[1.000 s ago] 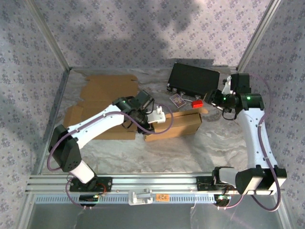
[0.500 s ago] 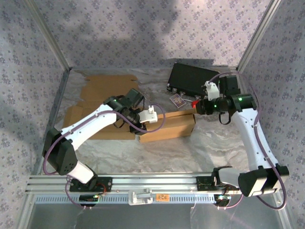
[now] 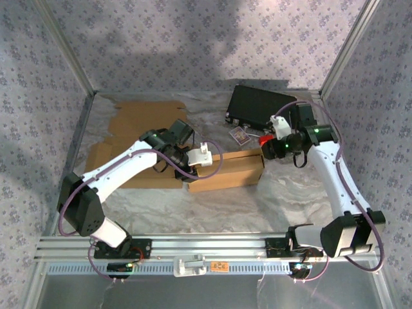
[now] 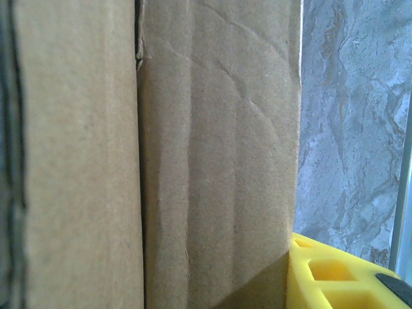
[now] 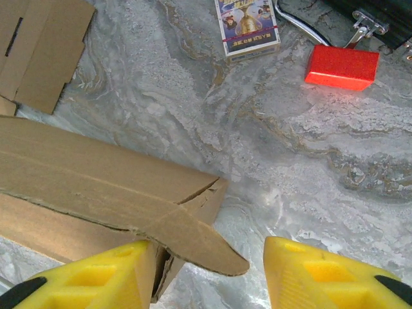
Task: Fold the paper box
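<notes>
Left gripper (image 3: 191,168) at left end of box (image 3: 228,168); opening can't be judged from above. Right gripper (image 3: 266,152) at box's right end. Box lies mid-table (image 3: 212,212), long side running left-right. Red block (image 3: 266,138) just beyond its right end.

Left wrist: cardboard wall close up, touching one yellow finger (image 4: 335,277). Clamped or not, cannot tell.

Right wrist: yellow fingers (image 5: 90,277) parted, nothing clamped. Loose end flap (image 5: 193,238) pokes into gap. One finger just beside box end.

Right fingers (image 5: 315,273) nearer box (image 3: 228,170) (both leftward)
</notes>
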`<act>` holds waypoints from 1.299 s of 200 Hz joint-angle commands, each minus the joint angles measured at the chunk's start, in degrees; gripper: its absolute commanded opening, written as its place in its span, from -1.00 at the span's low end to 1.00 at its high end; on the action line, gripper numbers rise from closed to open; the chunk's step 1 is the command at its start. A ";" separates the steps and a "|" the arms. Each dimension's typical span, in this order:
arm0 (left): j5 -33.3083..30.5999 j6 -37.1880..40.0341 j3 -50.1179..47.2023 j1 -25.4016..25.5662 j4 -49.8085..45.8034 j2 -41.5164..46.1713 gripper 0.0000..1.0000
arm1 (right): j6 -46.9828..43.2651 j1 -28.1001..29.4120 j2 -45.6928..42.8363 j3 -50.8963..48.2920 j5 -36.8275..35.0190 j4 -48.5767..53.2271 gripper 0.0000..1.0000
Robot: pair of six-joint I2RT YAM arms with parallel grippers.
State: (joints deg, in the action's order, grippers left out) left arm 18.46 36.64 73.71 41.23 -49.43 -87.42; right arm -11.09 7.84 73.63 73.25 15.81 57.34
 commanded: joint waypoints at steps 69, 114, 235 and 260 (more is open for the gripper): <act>1.84 0.05 0.29 -0.28 -1.04 -0.83 -0.25 | -0.59 1.36 -0.01 0.60 -2.73 0.24 -0.54; 2.10 -0.19 0.95 -0.34 -0.78 -1.43 -0.25 | 0.02 2.09 0.06 1.27 -3.81 -0.19 -0.64; 2.20 -0.43 1.35 -0.33 -0.83 -1.75 -0.25 | -1.26 4.20 1.10 2.30 -5.73 -0.73 -0.47; 2.28 -0.53 1.30 -0.35 -0.76 -1.65 -0.25 | -0.99 4.62 1.25 2.24 -5.52 -0.69 -0.54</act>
State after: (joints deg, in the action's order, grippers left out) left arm 18.68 35.92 73.78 40.88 -49.30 -87.55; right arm -11.53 11.79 74.30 74.08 10.04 56.58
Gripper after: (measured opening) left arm 0.428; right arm 0.241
